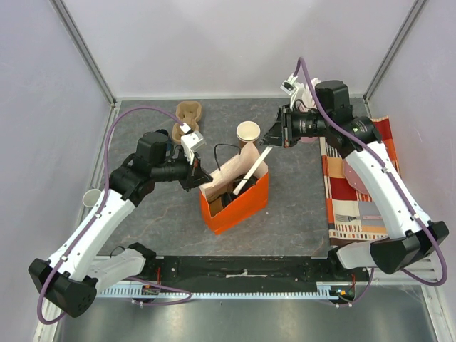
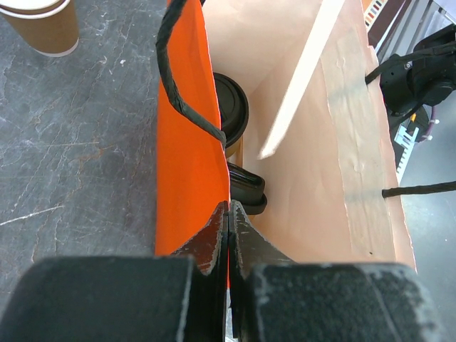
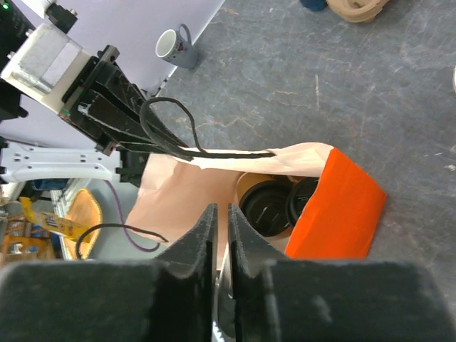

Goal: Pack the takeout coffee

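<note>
The takeout coffee, two cups with black lids (image 3: 265, 206) (image 3: 303, 199), stands inside the orange paper bag (image 1: 246, 206) in the middle of the table. In the left wrist view the lids (image 2: 231, 107) show deep in the bag. My left gripper (image 2: 229, 206) is shut on the bag's orange side wall (image 2: 189, 164), at its left rim (image 1: 199, 177). My right gripper (image 3: 219, 210) hovers above the bag's far side (image 1: 271, 139), jaws a narrow gap apart. A white flat strip (image 1: 251, 171) slants from those jaws down into the bag.
A lidless brown paper cup (image 1: 249, 132) stands just behind the bag. Moulded cup carriers (image 1: 187, 120) lie at the back left. A striped cloth (image 1: 353, 192) covers the right side. A small mug (image 3: 174, 46) sits by the left wall. Black cord handles (image 3: 171, 135) loop off the bag.
</note>
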`<action>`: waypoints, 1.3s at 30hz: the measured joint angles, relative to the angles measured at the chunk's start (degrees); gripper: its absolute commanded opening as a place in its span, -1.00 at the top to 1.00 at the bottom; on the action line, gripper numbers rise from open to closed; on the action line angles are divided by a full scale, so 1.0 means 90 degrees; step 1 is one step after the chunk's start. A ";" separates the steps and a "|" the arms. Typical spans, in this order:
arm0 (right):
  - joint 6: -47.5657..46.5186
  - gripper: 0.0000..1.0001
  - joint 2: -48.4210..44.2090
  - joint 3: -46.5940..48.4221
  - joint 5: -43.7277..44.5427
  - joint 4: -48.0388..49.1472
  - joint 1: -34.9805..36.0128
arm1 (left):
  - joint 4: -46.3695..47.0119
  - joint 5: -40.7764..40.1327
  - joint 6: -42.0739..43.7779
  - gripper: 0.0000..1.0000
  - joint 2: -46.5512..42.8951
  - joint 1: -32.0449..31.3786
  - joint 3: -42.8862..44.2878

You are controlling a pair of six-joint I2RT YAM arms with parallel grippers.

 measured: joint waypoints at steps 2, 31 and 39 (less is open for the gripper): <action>-0.0066 0.17 0.0000 0.0002 0.0090 -0.0015 0.0024 | 0.0000 0.0000 0.0000 0.95 0.0000 0.0000 0.0000; 0.0452 -0.38 0.2795 0.2278 0.4787 -0.0245 -0.3456 | -0.0153 -0.0029 0.0007 0.96 -0.0058 0.0000 0.0041; 0.0590 -0.15 0.3713 0.2091 0.4641 0.0255 -0.3504 | -0.0228 -0.0036 0.0007 0.96 -0.0170 0.0000 0.0034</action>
